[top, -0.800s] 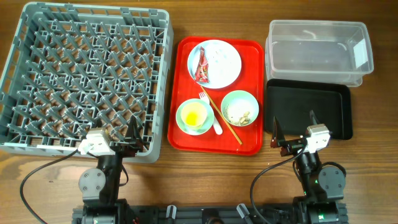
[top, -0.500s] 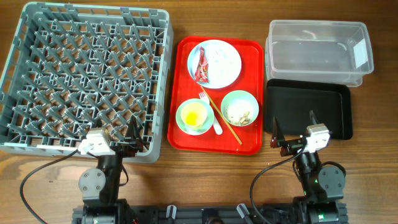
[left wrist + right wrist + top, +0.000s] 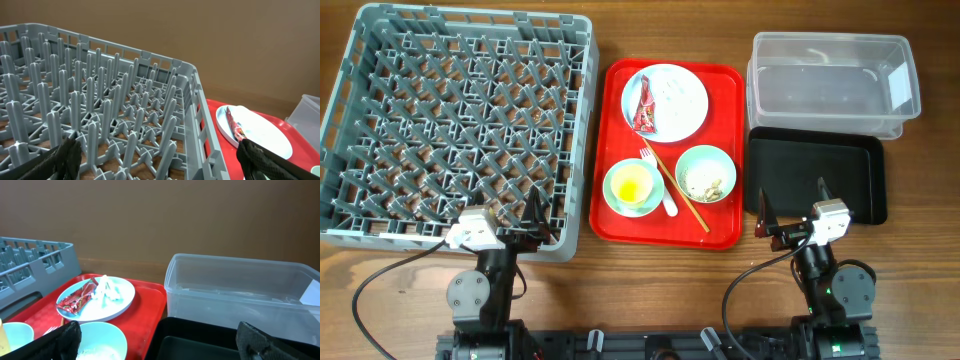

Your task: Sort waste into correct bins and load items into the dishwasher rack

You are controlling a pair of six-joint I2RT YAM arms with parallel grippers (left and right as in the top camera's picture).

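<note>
The grey dishwasher rack point(image 3: 380, 130) fills the left of the table and holds nothing. The white plate point(image 3: 680, 105) on the red tray carries a red wrapper point(image 3: 645, 105) and a white crumpled scrap point(image 3: 107, 287). A green-blue bowl point(image 3: 706, 174) holds rice-like crumbs. Another bowl point(image 3: 616, 195) holds the yellow cup point(image 3: 632, 184). The white fork point(image 3: 660, 185) and chopsticks point(image 3: 682, 192) lie between the bowls. The clear tub point(image 3: 832, 80) and black tray point(image 3: 820, 180) sit at the right. My left gripper point(image 3: 530, 222) is open over the rack's front right corner. My right gripper point(image 3: 792, 205) is open over the black tray's front edge.
The red serving tray point(image 3: 728, 150) sits between the rack and the bins. The rack's pegs point(image 3: 100, 115) stand right in front of my left gripper. The clear tub's wall point(image 3: 235, 290) rises behind the black tray. Bare wood lies along the front edge.
</note>
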